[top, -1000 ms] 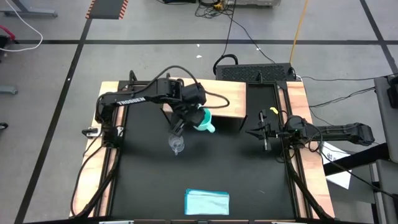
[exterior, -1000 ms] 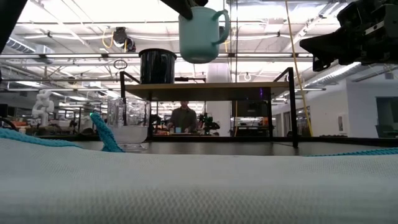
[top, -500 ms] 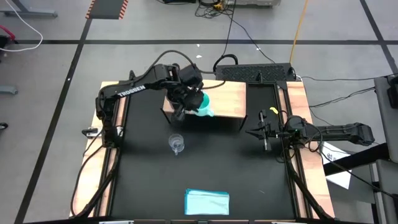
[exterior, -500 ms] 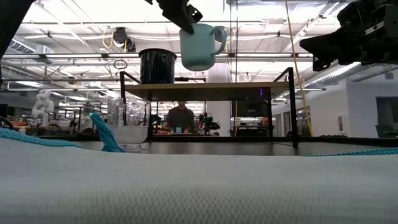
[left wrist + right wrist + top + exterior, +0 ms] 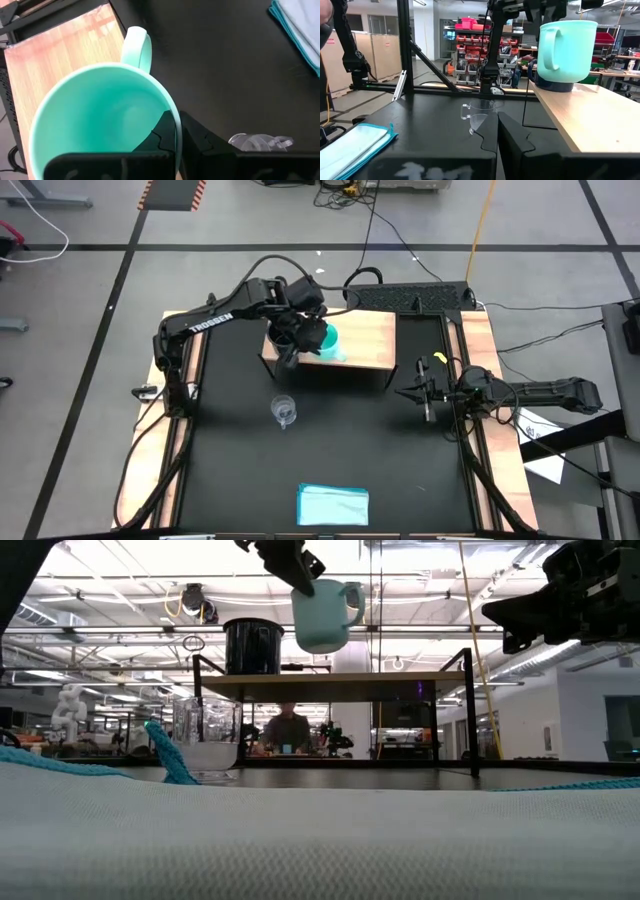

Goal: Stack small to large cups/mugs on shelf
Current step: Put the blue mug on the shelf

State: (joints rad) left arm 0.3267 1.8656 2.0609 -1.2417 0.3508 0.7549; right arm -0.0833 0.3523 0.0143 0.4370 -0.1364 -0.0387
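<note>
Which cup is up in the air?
The turquoise mug. The left gripper holds it by the rim above the shelf. The navy mug stands on the shelf, and the glass cup stands on the table.

turquoise mug point(image 5: 325, 341), navy mug point(image 5: 252, 646), light-wood shelf point(image 5: 365, 338)

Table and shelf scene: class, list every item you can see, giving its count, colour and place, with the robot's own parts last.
Shelf: one, light wood top, dark sides, table's far end.
Navy mug: one, dark, standing on the shelf.
Turquoise mug: one, held above the shelf.
Glass cup: one, clear, on the black table before the shelf.
Cloth: one, light blue, folded, table's near edge.
Left gripper: shut on the turquoise mug's rim.
Right gripper: waiting at the table's right side.
</note>
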